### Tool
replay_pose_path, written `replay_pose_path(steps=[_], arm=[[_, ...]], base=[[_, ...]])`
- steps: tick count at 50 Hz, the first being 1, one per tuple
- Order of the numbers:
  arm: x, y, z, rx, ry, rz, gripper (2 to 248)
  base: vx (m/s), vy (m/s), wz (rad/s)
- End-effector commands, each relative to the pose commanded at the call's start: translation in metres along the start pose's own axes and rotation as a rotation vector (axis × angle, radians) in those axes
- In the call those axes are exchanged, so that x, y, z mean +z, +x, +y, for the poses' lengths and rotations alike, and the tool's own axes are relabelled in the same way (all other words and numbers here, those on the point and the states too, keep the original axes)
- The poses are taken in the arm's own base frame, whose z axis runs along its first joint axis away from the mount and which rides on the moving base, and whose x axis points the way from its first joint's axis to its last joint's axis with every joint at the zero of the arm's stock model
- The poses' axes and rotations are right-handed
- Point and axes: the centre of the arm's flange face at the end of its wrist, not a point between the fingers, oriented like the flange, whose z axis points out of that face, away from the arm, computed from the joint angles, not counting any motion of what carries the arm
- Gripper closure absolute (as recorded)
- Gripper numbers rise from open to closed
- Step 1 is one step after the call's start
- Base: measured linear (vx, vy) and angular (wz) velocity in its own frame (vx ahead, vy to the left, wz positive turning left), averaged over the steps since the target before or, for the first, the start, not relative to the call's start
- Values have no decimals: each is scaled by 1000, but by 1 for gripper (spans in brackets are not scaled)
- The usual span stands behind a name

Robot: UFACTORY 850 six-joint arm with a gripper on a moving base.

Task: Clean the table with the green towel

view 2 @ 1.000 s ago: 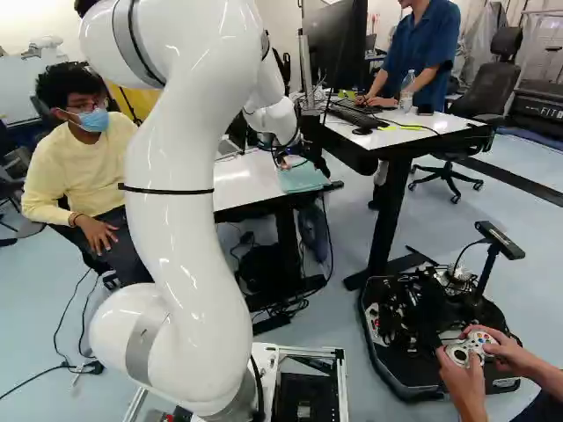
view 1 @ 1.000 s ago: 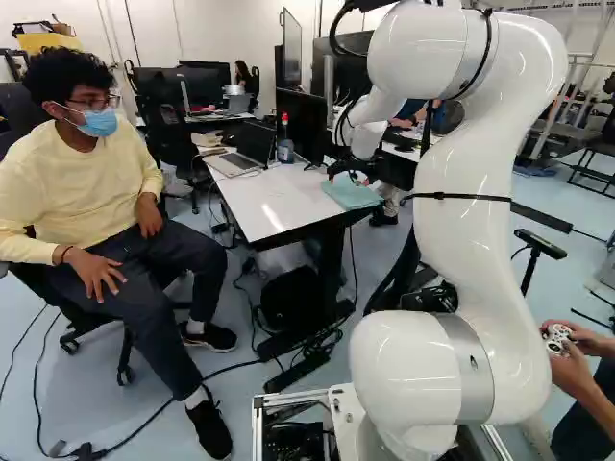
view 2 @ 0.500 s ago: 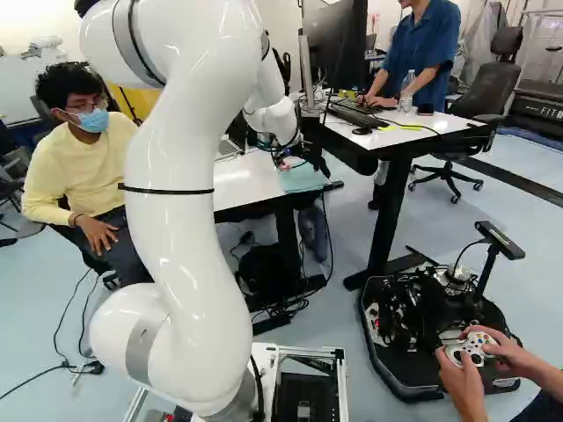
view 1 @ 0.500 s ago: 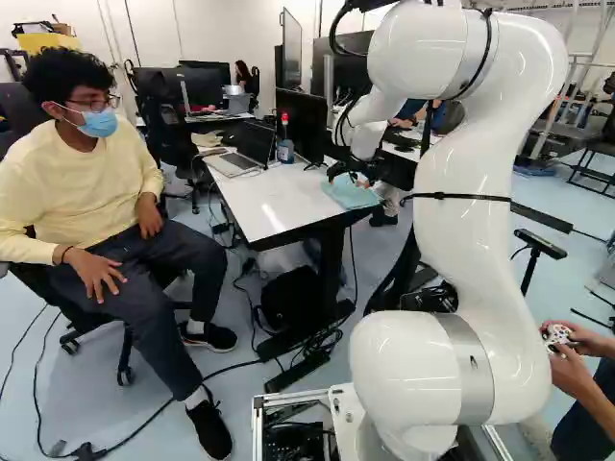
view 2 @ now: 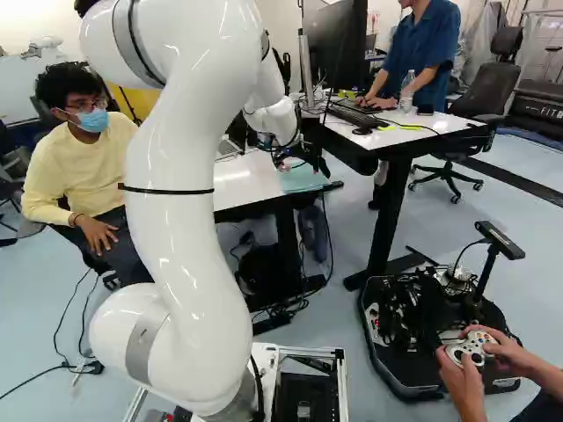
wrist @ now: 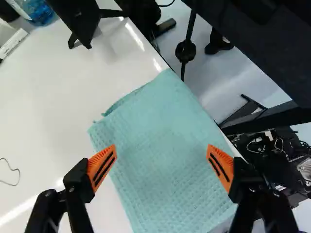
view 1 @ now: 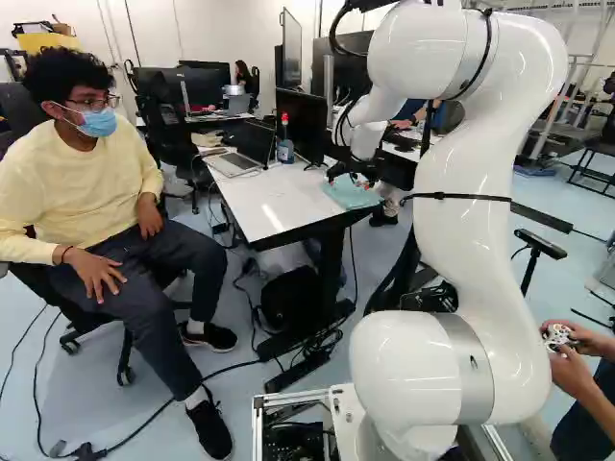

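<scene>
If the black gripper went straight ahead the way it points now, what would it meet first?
Most likely the pale green textured cloth towel, lying by the edge of the white table: the black two-fingered gripper faces it, jaws open. How much gap is left is hard to judge.

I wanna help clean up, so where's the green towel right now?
In the left base view, the green towel lies on the white table, at its right edge, under the open gripper.

arm (view 1: 469,221) up n reaching fwd, pincer (view 1: 352,180) aimed down w/ orange pads (wrist: 101,166) spread p wide tbh
</scene>
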Motion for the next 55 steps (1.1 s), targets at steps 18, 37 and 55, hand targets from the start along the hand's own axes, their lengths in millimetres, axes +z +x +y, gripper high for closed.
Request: replay_pose_path(steps=[18,37,55], arm=[[0,-1,0,0,0,-6,7],[0,-1,0,0,0,-6,45],[0,-1,0,0,0,-6,94]], base=[[0,0,0],[0,0,0],[0,0,0]])
